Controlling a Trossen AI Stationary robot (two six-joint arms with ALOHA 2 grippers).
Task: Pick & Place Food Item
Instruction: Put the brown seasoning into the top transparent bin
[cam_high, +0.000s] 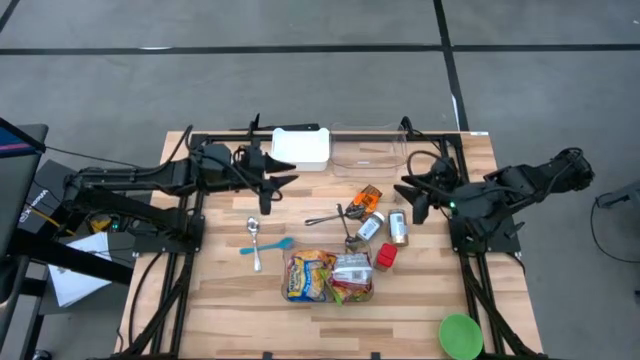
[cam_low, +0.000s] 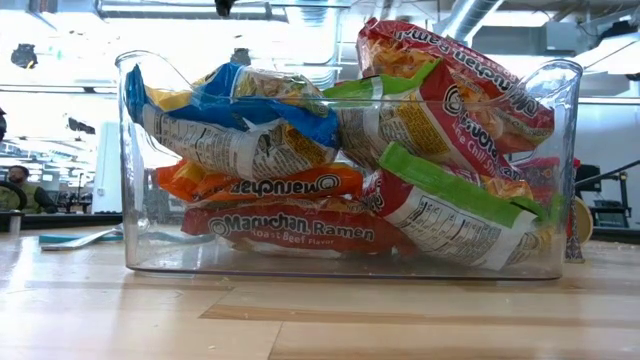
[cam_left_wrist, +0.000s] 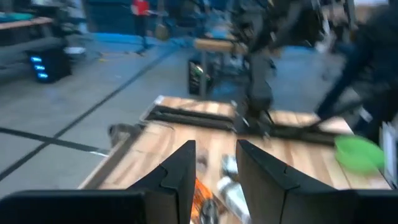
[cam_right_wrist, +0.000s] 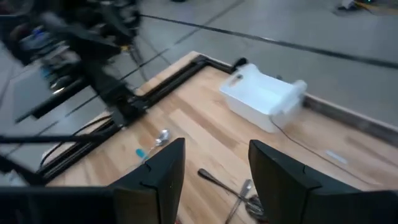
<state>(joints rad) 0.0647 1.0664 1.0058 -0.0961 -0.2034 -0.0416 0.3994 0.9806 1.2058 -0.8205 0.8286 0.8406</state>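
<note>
Lay mid-tabletop (cam_high: 230, 290): small food items (cam_high: 384, 228), long axes mixed, just inward of the right gripper (cam_high: 411, 196), open and empty. Hung farther off across the tabletop: left gripper (cam_high: 272, 186), parted, also empty. Right arm judged nearer.

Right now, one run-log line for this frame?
left gripper: open, empty, near white container | right gripper: open, empty, above cans | ramen bin: full, untouched

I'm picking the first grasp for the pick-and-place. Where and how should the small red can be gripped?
Grip the small red can across its sides, coming straight down from above. It seems to lie clear on the wood, though the clear ramen bin crowds one flank, so probably set the fingers along the other axis.
</note>
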